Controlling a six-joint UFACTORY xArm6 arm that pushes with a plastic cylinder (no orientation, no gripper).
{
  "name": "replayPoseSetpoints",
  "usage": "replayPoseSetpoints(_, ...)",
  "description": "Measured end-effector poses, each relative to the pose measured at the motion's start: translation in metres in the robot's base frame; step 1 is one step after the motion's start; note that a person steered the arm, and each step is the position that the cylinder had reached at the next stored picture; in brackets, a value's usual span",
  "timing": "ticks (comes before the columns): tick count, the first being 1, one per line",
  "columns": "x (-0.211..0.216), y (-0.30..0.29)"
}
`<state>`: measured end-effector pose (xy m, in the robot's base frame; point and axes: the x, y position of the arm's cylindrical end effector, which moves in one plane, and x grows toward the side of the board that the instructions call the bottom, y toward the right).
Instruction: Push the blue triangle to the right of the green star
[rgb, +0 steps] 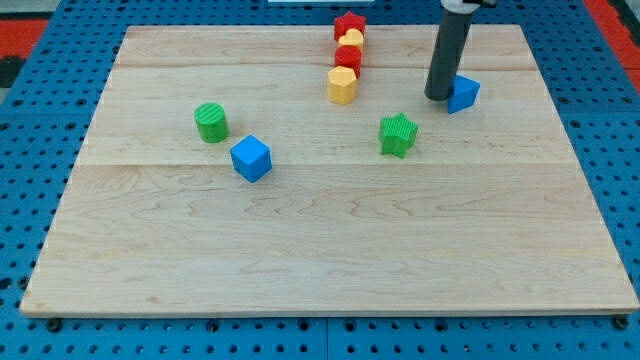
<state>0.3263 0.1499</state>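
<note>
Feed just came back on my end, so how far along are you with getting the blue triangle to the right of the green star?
Done: my tip has reached the blue triangle, sitting against its left side in the view. In hand: the triangle lies right of the green star but nearer the view's top, not level with it. Left: bring it down toward the view's bottom until it sits beside the star.

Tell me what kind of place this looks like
Probably a robotics lab tabletop setup: a pale wooden board lies on a blue perforated base, small coloured blocks such as the green star are scattered on it, and my tip rests against the blue triangle.
</note>
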Motion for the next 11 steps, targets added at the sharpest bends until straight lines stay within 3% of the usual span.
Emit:
replayPoseSetpoints(2, 0.01, 0.024)
replayPoseSetpoints(4, -0.056, 0.046)
replayPoseSetpoints(5, 0.01, 0.053)
replayPoseSetpoints(6, 0.046, 0.046)
replayPoseSetpoints(8, 0.032, 0.063)
replayPoseSetpoints(11, 0.031, -0.13)
